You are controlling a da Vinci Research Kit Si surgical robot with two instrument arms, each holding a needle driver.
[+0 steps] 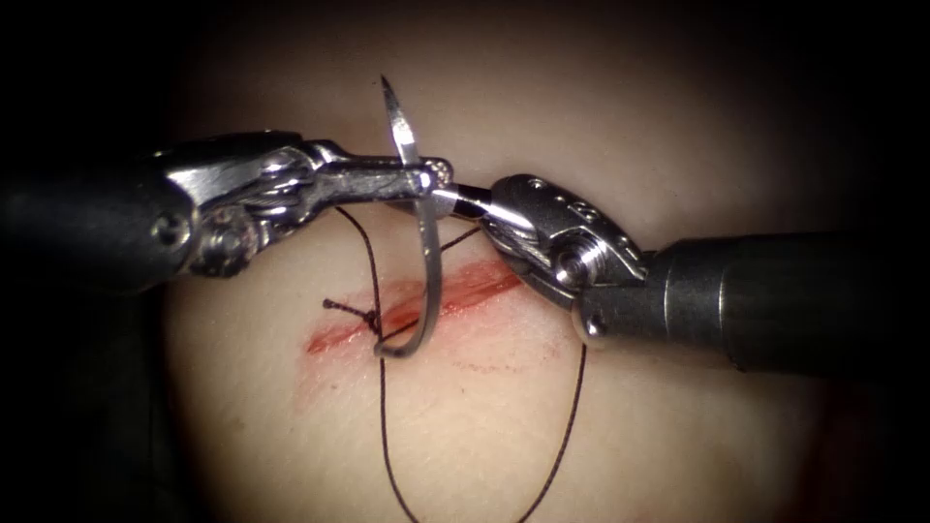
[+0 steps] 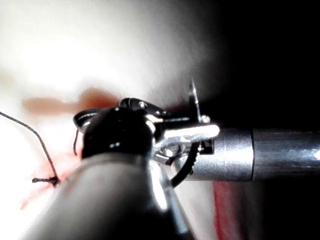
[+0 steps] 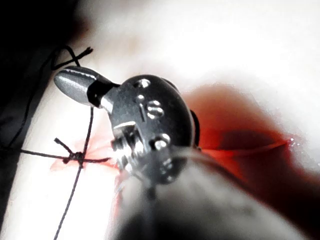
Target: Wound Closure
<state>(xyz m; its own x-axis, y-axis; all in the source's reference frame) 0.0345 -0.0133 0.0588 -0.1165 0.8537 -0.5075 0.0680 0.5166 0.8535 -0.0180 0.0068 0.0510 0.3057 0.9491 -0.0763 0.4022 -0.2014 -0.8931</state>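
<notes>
The tissue (image 1: 504,426) has a red cut (image 1: 455,291) running slantwise, with one knotted stitch (image 1: 371,316) at its left end. My left tool (image 1: 426,179) is shut on the curved needle (image 1: 431,261) about a third of the way back from its point. The needle hangs above the cut, free of the tissue, with its point up (image 1: 386,85) and its tail low (image 1: 386,353). My right tool (image 1: 453,198) comes in from the right, and its tip passes behind the needle and the left jaws. In the left wrist view the needle (image 2: 193,97) crosses in front of the right tool's shaft (image 2: 260,155).
Dark thread (image 1: 383,436) runs from the stitch down toward the front, and a second strand (image 1: 572,416) curves down on the right of the cut. Red fluid stains the skin beside the cut. The knotted stitch (image 3: 76,157) and its short ends lie at the left end of the cut.
</notes>
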